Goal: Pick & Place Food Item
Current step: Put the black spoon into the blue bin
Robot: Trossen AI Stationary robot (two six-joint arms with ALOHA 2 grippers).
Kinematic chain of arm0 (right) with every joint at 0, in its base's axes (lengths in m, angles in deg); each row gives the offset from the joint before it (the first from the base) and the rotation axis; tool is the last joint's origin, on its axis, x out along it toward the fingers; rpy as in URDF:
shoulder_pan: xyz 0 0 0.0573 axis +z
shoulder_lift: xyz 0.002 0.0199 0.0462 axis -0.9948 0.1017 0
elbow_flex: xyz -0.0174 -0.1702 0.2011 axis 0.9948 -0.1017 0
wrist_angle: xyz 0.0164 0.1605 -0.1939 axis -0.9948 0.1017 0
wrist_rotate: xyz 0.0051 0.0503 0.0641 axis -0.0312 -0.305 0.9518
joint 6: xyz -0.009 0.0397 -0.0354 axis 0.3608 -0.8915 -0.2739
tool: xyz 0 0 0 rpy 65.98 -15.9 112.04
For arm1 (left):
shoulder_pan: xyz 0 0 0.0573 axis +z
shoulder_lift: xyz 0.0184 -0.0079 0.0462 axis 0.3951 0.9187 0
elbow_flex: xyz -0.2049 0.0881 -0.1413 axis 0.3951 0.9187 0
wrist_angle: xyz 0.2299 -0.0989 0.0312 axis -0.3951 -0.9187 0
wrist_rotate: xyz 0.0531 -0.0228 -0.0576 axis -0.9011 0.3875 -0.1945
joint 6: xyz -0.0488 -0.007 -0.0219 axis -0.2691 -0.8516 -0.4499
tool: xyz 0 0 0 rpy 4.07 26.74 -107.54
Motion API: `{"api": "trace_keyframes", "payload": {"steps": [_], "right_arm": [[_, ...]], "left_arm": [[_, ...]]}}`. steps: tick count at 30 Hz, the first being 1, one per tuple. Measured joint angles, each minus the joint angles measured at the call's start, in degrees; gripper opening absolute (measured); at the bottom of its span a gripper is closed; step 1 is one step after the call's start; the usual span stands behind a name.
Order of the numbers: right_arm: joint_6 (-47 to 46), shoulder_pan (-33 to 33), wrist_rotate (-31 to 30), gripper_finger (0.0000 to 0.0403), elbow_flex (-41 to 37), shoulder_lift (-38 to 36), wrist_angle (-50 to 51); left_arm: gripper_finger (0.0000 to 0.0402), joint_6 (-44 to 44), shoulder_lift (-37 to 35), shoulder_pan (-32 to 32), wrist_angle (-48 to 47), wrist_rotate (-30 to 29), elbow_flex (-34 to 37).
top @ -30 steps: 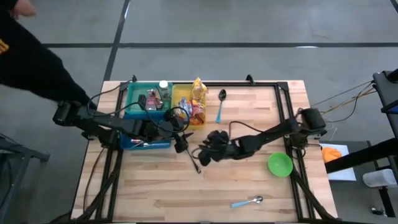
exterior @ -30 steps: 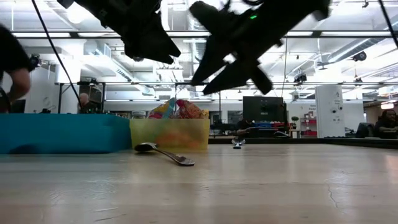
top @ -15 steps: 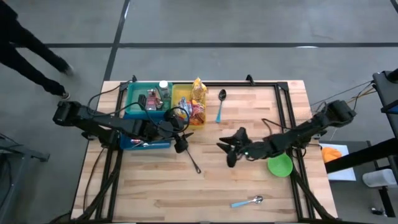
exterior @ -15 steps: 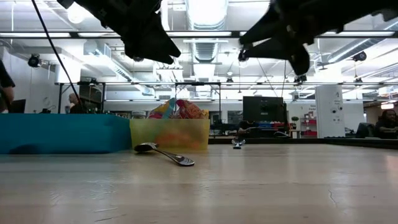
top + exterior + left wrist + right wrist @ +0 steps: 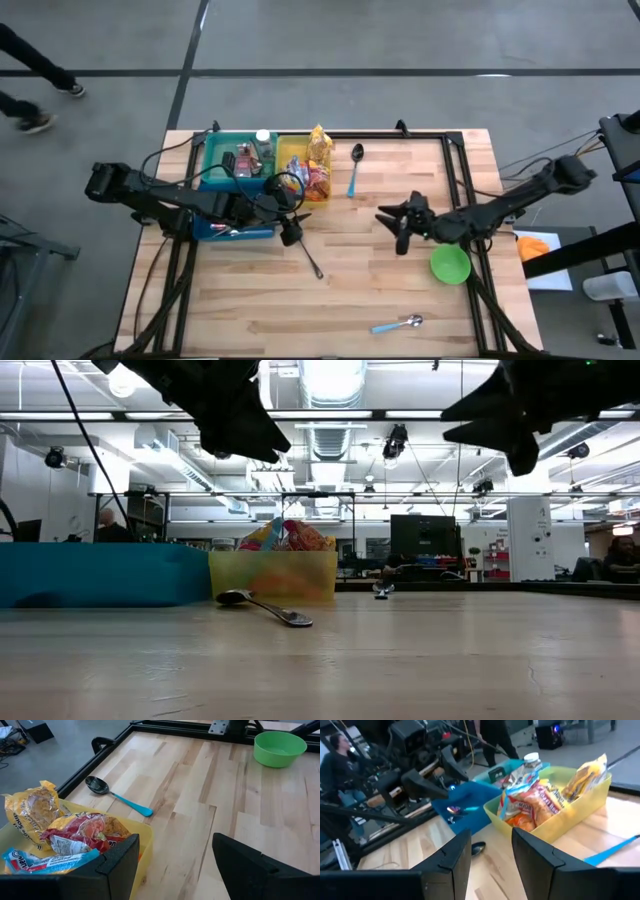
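Snack packets (image 5: 316,165) lie heaped in your yellow bin (image 5: 293,152), beside the teal bin (image 5: 222,150) at the table's (image 5: 400,290) far left. Your left gripper (image 5: 291,213) hangs just off the yellow bin's near corner, fingers apart and empty. Your right gripper (image 5: 402,222) hovers mid-table near the green bowl (image 5: 450,265), fingers parted, holding nothing.

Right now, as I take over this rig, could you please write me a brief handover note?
Left gripper: open, empty, beside the yellow bin.
Right gripper: open, empty, above mid-table near the green bowl.
Snack packets all sit in the yellow bin; teal bin adjoins it.
Done: nothing picked that I can see.
Left: grasp a food item and place it; the destination is not evident.
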Motion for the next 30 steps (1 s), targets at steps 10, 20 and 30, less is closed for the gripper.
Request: {"api": "trace_keyframes", "payload": {"steps": [10, 20, 30], "right_arm": [[6.92, 0.02, -0.08, 0.0139, -3.83, -8.11, 0.00], [11.89, 0.02, 0.09, 0.0139, -4.81, -8.72, 0.06], [12.49, 0.02, 0.19, 0.0139, -3.33, -8.74, 0.22]], "left_arm": [[0.0253, 0.00, 0.02, 0.00, 0.00, 0.00, 0.00], [0.0253, -0.04, 0.02, 0.00, 0.09, 0.00, 0.00], [0.0253, -0.13, 0.02, 0.00, 0.04, 0.00, 0.00]]}}
